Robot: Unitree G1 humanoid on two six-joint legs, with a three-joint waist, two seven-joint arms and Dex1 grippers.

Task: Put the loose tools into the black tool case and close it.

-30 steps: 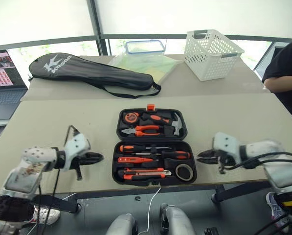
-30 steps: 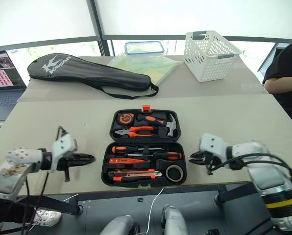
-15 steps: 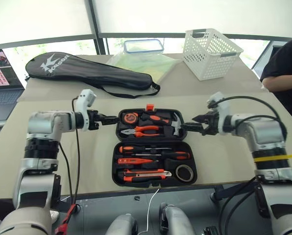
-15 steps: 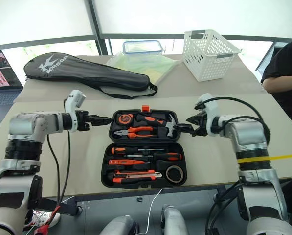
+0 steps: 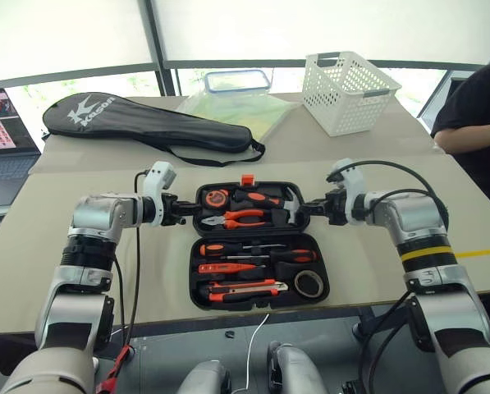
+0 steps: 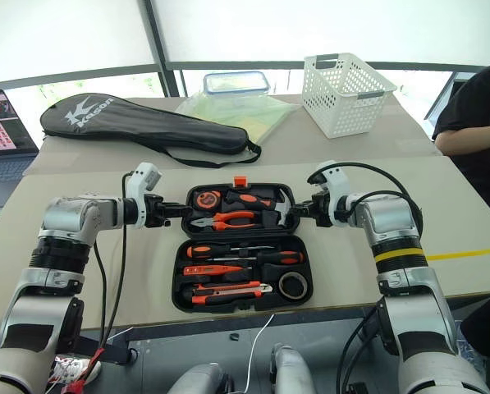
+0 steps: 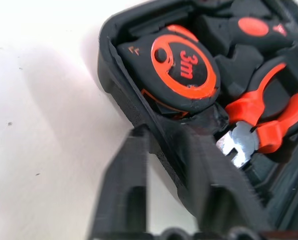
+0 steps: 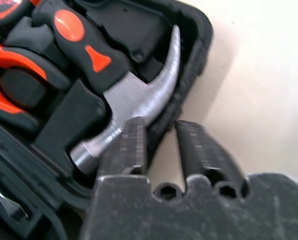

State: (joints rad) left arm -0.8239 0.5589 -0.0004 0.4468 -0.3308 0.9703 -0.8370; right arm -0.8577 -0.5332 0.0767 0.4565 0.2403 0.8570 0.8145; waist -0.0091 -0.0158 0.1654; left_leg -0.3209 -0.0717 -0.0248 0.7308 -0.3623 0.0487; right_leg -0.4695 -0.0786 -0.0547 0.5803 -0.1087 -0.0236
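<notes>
In the eye views, the case (image 5: 257, 244) is seen lying open on the table (image 5: 376, 164), its far half holding a tape measure (image 5: 221, 198), pliers (image 5: 243, 217) and hammer (image 5: 279, 203). In the near half are seated the screwdrivers (image 5: 257, 256), the knife (image 5: 240, 288) and the tape roll (image 5: 309, 283). The left gripper (image 5: 186, 208) is placed at the far half's left edge, the right gripper (image 5: 304, 209) at its right edge.

In the left wrist view, the left gripper (image 7: 166, 150) is seen closed on the case wall (image 7: 139, 107) beside the tape measure (image 7: 181, 75), one finger outside and one inside, with only the wall between them.

In the right wrist view, the right gripper (image 8: 161, 137) is seen pinched on the case rim (image 8: 198, 55) by the hammer head (image 8: 139, 100), one finger on the inner side, the other on the outer side, a narrow gap left between them.
</notes>
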